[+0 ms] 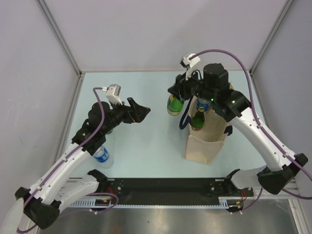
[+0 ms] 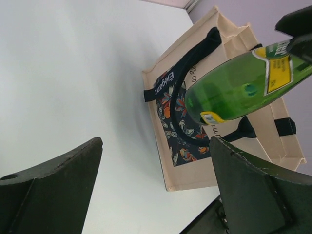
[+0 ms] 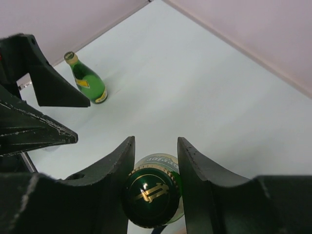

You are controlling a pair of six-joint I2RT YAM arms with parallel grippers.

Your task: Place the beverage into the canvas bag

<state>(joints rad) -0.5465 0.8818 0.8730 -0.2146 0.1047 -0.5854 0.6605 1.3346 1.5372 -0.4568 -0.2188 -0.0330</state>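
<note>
The beige canvas bag (image 1: 204, 146) with navy handles stands upright at the right; it also shows in the left wrist view (image 2: 229, 161). Another bottle (image 1: 197, 120) stands inside it. My right gripper (image 1: 179, 92) is shut on the neck of a green glass bottle (image 1: 174, 105) and holds it upright, off the table, just left of the bag's top. In the right wrist view my right gripper (image 3: 155, 165) closes on its capped neck (image 3: 152, 192). The left wrist view shows the bottle (image 2: 234, 87) hanging in front of the bag. My left gripper (image 1: 141, 111) is open and empty, left of the bottle.
A clear water bottle (image 1: 103, 157) with a blue label stands by the left arm. A second green bottle (image 3: 88, 83) stands on the table near the left gripper. Grey walls enclose the table on three sides.
</note>
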